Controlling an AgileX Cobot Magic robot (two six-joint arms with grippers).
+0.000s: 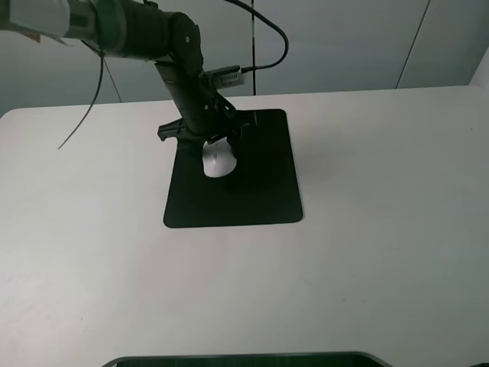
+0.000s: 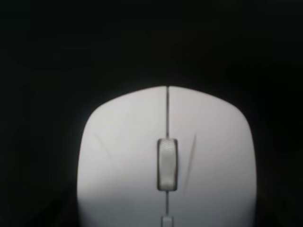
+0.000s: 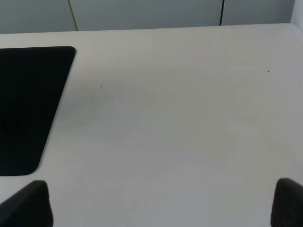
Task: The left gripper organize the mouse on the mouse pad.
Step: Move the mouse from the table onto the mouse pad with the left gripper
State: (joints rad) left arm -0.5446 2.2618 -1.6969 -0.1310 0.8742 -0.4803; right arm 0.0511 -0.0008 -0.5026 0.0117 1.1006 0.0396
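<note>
In the high view, the mouse [image 1: 218, 163] lay on the mouse pad [image 1: 260, 191], slightly left of its middle. The left gripper [image 1: 215, 145] was low over the mouse's far end, and I could not tell whether its jaws were apart or pinching. The left wrist view showed the white shell and grey scroll wheel [image 2: 167, 164] close up, with no fingers visible. The mouse was probably light, rigid and slick, so best gripped across its sides. In the right wrist view, the right gripper [image 3: 158, 205] was spread wide and empty over the table [image 3: 180, 118].
</note>
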